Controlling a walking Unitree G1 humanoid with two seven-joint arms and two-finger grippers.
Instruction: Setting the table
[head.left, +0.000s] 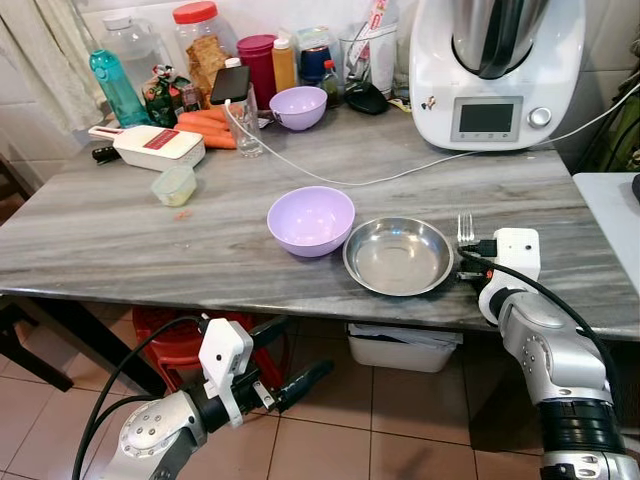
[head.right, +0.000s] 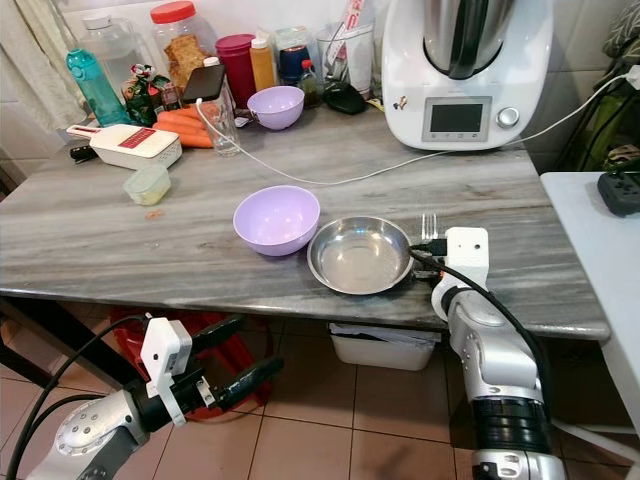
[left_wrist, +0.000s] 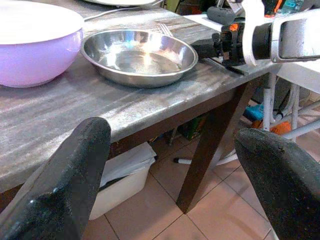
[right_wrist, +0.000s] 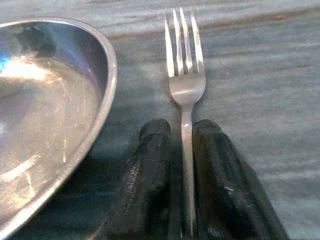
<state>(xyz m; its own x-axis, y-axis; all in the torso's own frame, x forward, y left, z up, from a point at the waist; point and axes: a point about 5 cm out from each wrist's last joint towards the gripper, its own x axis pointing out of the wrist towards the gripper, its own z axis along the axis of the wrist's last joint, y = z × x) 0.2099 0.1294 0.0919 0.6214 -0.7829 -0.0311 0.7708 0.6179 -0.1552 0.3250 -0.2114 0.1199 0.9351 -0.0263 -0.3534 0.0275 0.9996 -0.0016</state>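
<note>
My right gripper (right_wrist: 182, 150) pinches the fork (right_wrist: 184, 85) beside the steel plate (right_wrist: 50, 110); left gripper (head.left: 275, 370) gapes wide in front of the table (head.left: 120, 230).

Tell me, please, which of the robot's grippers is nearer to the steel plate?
Right. The right gripper is on the table beside the steel plate, shut on a fork; the left gripper is held open in front of the table edge.

Grey streaked marble tabletop (head.left: 120, 235). Lilac bowl (head.left: 311, 220) left of a shiny silver steel plate (head.left: 398, 256). Silver fork (right_wrist: 184, 85) between black fingers (right_wrist: 150, 175). Far right, white appliance (head.left: 495, 75). Terracotta floor tiles (head.left: 400, 425).
</note>
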